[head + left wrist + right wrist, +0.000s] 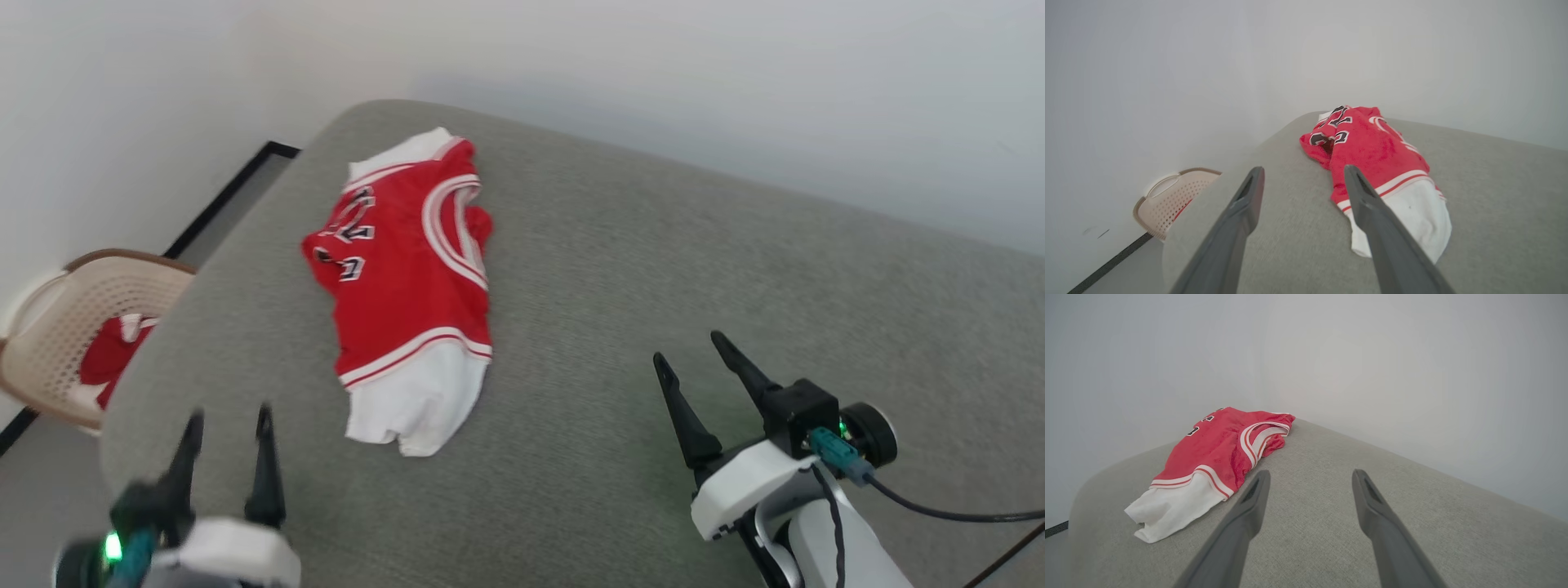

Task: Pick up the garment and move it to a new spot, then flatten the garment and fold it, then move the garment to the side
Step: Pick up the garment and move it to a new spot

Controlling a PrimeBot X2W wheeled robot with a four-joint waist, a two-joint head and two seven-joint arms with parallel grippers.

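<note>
The garment (408, 286), a small red jersey with white ends, striped trim and black lettering, lies crumpled and partly folded over on the grey cushioned surface (653, 269), towards its far left corner. One white end points at me. My left gripper (229, 418) stands open near the front left edge, short of the garment's white end and apart from it. My right gripper (687, 345) is open too, off to the garment's right with bare fabric between. The left wrist view shows the garment (1372, 159) just beyond the open fingers; the right wrist view has the garment (1212, 461) ahead to the left.
A beige perforated basket (65, 318) stands on the floor left of the surface, with red and white cloth (110, 359) inside. A pale wall rises behind the surface. The surface's rounded left edge (163, 327) drops to the floor. A black cable (947, 510) trails from my right wrist.
</note>
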